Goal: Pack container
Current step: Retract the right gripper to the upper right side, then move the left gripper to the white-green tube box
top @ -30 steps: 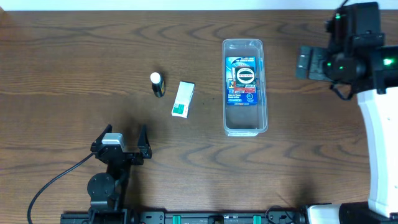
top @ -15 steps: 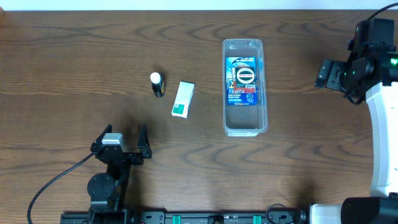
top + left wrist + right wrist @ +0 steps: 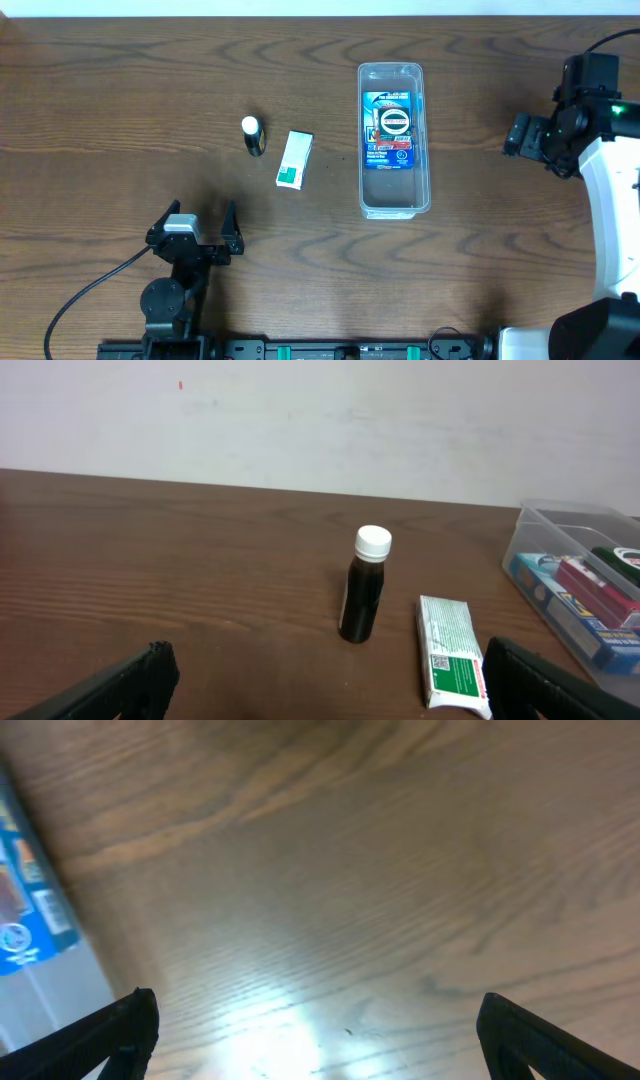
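1. Table (image 3: pixel 120 100): dark brown wood grain, seen across all views.
2. Small bottle (image 3: pixel 254 137) (image 3: pixel 364 585): dark body, white cap, stood upright left of centre in the overhead view.
3. Small box (image 3: pixel 294 160) (image 3: pixel 452 655): white and green, laid flat just right of the bottle, not touching it.
4. Printed pack (image 3: pixel 391 128) (image 3: pixel 575 595): mostly blue, laid flat inside the container (image 3: pixel 393 192), toward its upper end.
5. Black cable (image 3: pixel 85 295): curved across the lower left.
6. Pale wall (image 3: pixel 320 420): seen behind the table in the left wrist view.
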`<act>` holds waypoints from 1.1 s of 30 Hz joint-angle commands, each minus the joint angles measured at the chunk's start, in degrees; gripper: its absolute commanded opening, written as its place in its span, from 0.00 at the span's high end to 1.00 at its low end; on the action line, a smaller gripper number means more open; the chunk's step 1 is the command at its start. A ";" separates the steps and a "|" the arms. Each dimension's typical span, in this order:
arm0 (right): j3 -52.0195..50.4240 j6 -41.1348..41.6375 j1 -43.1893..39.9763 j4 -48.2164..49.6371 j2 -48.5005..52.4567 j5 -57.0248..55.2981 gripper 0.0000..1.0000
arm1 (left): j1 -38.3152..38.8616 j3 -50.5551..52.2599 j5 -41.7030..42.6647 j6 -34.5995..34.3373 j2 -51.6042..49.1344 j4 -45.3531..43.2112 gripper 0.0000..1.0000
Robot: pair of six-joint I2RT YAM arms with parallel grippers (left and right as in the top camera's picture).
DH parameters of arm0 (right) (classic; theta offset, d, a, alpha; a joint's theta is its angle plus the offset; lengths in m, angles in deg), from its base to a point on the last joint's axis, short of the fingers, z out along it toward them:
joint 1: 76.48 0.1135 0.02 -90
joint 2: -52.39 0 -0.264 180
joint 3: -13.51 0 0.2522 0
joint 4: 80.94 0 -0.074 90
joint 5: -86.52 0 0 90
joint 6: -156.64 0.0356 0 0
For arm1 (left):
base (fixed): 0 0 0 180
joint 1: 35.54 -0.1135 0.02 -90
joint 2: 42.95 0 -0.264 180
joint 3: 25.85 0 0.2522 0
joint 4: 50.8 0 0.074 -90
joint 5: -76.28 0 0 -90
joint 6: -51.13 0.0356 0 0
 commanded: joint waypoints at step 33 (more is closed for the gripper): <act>-0.24 0.87 -0.28 0.37 0.17 1.86 0.01 | -0.22 0.81 14.99 -12.68 0.24 0.39 0.02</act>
